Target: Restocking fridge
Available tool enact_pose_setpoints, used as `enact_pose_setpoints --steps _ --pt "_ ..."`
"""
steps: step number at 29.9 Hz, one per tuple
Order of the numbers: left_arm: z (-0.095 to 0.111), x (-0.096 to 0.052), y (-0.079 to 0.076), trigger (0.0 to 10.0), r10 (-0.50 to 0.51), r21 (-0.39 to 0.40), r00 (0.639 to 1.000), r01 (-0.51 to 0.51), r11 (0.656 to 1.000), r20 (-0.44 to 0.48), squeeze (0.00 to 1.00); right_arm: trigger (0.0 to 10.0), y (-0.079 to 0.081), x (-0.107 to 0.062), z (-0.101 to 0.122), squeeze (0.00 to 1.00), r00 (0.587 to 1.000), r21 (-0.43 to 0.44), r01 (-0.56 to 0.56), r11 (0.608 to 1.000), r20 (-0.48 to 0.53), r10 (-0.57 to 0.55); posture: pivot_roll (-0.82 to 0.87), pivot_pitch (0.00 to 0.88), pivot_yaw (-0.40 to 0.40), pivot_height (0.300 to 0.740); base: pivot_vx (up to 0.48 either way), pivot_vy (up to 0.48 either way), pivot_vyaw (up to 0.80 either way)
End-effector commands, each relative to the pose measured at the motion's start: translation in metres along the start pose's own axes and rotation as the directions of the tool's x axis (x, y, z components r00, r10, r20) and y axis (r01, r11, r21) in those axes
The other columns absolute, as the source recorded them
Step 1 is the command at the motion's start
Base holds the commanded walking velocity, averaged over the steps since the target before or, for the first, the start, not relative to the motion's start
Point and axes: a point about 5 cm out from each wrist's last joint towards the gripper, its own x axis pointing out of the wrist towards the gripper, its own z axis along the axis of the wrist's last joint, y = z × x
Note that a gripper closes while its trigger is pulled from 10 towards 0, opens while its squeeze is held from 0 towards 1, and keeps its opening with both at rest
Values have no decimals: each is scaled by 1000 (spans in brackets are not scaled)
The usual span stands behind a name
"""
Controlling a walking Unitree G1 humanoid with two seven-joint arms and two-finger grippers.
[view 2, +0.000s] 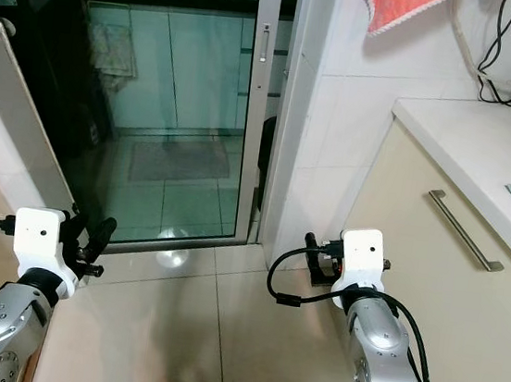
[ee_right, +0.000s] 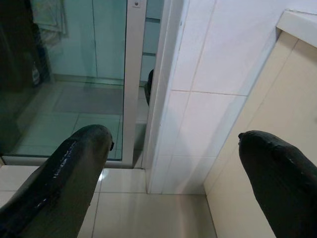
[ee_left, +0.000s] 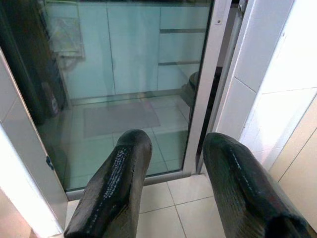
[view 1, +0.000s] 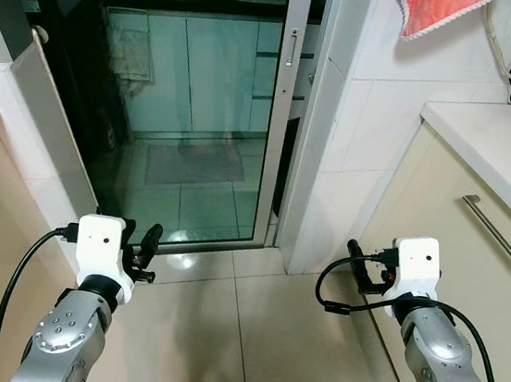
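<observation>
Grippers were held low over the beige tiled floor [view 1: 256, 340], before a sliding glass door with a silver frame [view 1: 289, 111].

The left gripper [view 1: 147, 250] was seen with its black fingers [ee_left: 116, 183] apart, nothing between them; the right gripper [view 1: 363, 268] was likewise spread wide and empty. A white tiled wall corner [view 1: 353, 156] stood just beside the door, and a cream cabinet with a long metal handle [view 1: 501, 238] was seen on the right under a white counter [view 1: 495, 137]. A red cloth [view 1: 436, 13] hung above. Where the fridge stood could not be told.
</observation>
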Motion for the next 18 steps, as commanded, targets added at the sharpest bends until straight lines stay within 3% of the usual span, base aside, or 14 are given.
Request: enact_pose_setpoints --steps 1,3,5,7,8,10,12,15,18 --pt "-34 0 12 10000 76 -184 975 -116 976 -210 0 10000 43 17 -23 0 995 221 -38 975 -84 58 -50 0 51 740 0 0 0" --pt "-34 0 12 10000 76 -184 975 -116 976 -210 0 10000 43 17 -23 0 995 221 -38 975 -84 58 -50 0 51 740 0 0 0" --pt "-22 10 10 10000 109 -36 981 -116 993 -162 0 10000 50 24 -18 0 992 183 -96 978 -66 110 -46 0 -10 740 0 0 0" --pt "-12 22 13 10000 129 13 983 -128 992 -129 0 10000 47 28 -13 0 996 149 -78 986 -36 84 -65 0 -7 740 0 0 0" --pt "-12 22 13 10000 129 13 983 -128 992 -129 0 10000 47 28 -13 0 996 149 -78 986 -36 84 -65 0 -7 740 0 0 0" --pt "4 41 16 10000 132 -32 988 -135 990 -80 0 10000 41 30 -7 0 999 153 -31 988 -3 32 -81 0 16 740 0 0 0" --pt "10 50 14 10000 118 -58 991 -122 991 -58 0 10000 40 30 -7 0 1000 147 -30 989 3 30 -96 0 37 740 0 0 0" --pt "2 46 7 10000 93 -79 992 -99 992 -81 0 10000 36 31 -17 0 998 173 -19 985 -49 28 -98 0 61 740 0 0 0" --pt "3 40 4 10000 60 -138 992 -76 988 -113 0 10000 34 26 -18 0 999 180 -18 984 -32 25 -86 0 55 740 0 0 0"
